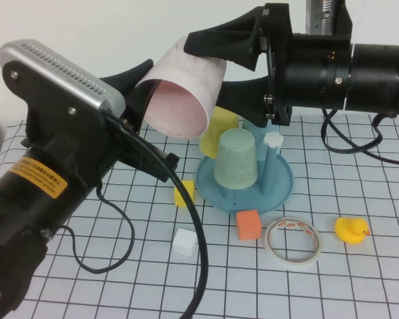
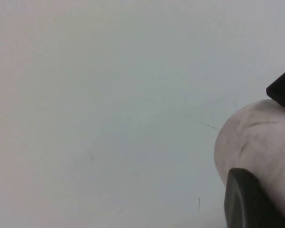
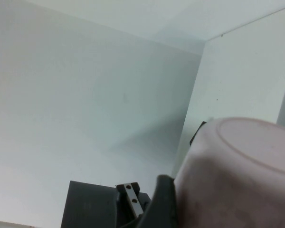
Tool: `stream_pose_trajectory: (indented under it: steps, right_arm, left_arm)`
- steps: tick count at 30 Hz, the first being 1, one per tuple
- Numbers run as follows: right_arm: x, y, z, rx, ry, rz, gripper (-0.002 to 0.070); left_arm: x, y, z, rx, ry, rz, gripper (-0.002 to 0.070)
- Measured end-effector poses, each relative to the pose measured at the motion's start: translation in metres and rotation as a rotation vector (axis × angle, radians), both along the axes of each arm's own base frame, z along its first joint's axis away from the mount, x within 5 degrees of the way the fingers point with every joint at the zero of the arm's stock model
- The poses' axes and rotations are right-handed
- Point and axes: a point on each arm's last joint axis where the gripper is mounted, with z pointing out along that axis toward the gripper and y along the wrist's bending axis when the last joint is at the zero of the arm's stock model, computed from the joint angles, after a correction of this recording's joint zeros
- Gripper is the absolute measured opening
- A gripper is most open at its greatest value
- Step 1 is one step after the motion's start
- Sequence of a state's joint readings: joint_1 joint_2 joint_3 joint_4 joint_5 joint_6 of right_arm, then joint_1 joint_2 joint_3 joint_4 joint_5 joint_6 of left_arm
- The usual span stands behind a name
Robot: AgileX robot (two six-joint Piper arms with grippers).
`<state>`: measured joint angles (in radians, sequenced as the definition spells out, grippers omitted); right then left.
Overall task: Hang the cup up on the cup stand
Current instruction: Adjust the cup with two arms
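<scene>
Pink cup (image 1: pixel 185 90) hangs in mid-air, tipped on its side with its open mouth facing down toward the camera, high above the table and nearer the camera than the cup stand (image 1: pixel 246 183). Both grippers meet at it. The right gripper (image 1: pixel 213 63) reaches in from the right with its jaws spread wide across the cup's closed end, one black finger over the top of the cup and one beneath it. The left gripper (image 1: pixel 143 83) comes up from the left at the cup's rim; its fingers are closed, pinching the rim wall of the cup.

On the blue stand a mint-green cup (image 1: pixel 236 158) sits upside down over a peg, beside a peg with a white flower cap (image 1: pixel 273 140); a yellow cup (image 1: pixel 218 131) stands just behind.

Around the stand lie a yellow block (image 1: pixel 184 193), a white block (image 1: pixel 184 242), an orange block (image 1: pixel 248 224), a tape ring (image 1: pixel 292 240) and a yellow rubber duck (image 1: pixel 351 230). All rest on a white tabletop (image 1: pixel 359 279) ruled with a black grid. Behind it stands a plain pale wall (image 1: pixel 86 26), and the wrist views show the cup and parts of the grippers against that pale wall and ceiling.
</scene>
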<state>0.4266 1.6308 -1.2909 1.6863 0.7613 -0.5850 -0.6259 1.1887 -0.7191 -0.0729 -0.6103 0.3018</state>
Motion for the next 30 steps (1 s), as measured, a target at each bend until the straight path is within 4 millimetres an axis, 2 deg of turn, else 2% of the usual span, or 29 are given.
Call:
stream_pose_trajectory:
  steps: [13,16,20,23,30]
  right_arm:
    - [0.003,0.001,-0.006,-0.009,0.004,0.007,0.0591]
    - [0.004,0.001,-0.007,-0.017,-0.016,0.007,0.0589]
    - [0.005,0.001,-0.006,-0.037,-0.077,0.019,0.0589]
    - [0.006,0.002,-0.001,-0.051,-0.151,0.028,0.0587]
    - [0.011,-0.011,0.006,-0.096,-0.331,0.009,0.0586]
  left_arm:
    - [0.001,-0.001,-0.003,0.013,0.012,-0.006,0.0028]
    - [0.001,-0.002,-0.004,0.033,0.017,-0.014,0.0106]
    - [0.001,-0.004,-0.008,0.068,0.033,-0.027,0.0306]
    - [-0.001,-0.005,-0.009,0.085,0.051,-0.038,0.0403]
    - [-0.016,0.006,0.001,0.095,0.103,-0.042,0.0442]
